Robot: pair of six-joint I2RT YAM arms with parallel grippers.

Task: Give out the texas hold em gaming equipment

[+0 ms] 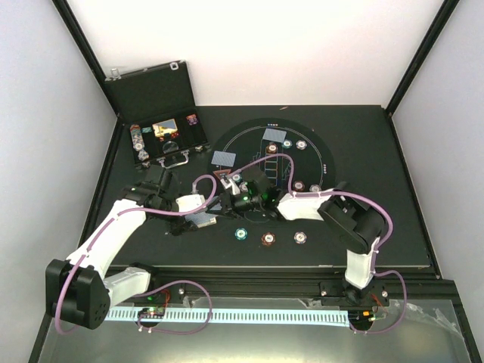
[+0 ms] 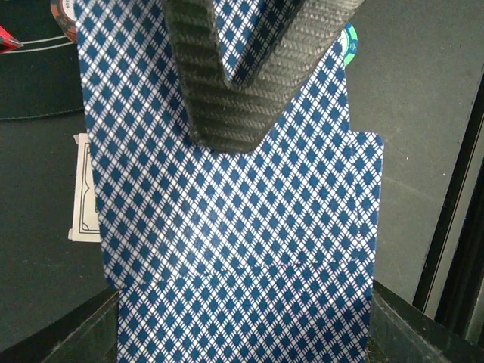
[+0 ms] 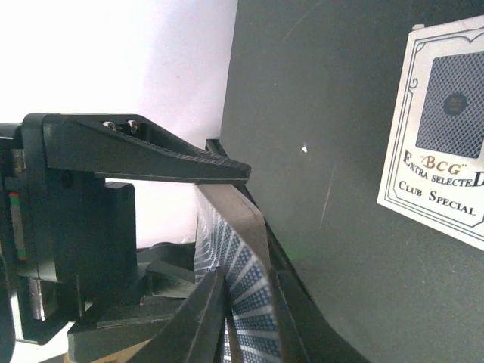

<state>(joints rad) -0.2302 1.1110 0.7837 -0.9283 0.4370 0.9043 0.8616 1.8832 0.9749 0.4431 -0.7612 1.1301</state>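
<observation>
My left gripper [image 1: 200, 213] is shut on a deck of playing cards [image 1: 203, 220] just left of the round mat. In the left wrist view the blue diamond card backs [image 2: 227, 242] fill the frame, held between the left gripper [image 2: 242, 336] jaws at the bottom corners. My right gripper [image 1: 228, 203] reaches in from the right. Its two fingers form a V [image 2: 227, 140] on the top card. From the right wrist, the right gripper [image 3: 246, 281] is closing on that card's edge [image 3: 243, 261]. Teal [image 1: 241, 233], brown [image 1: 268, 239] and grey [image 1: 301, 238] chips lie on the table in front.
The open black case [image 1: 151, 91] stands at the back left with chips inside. The round black mat [image 1: 327, 155] holds two cards [image 1: 224, 158] [image 1: 274, 135] and several chips. A printed "BCG Club Special" card [image 3: 439, 136] lies flat on the table beside the deck.
</observation>
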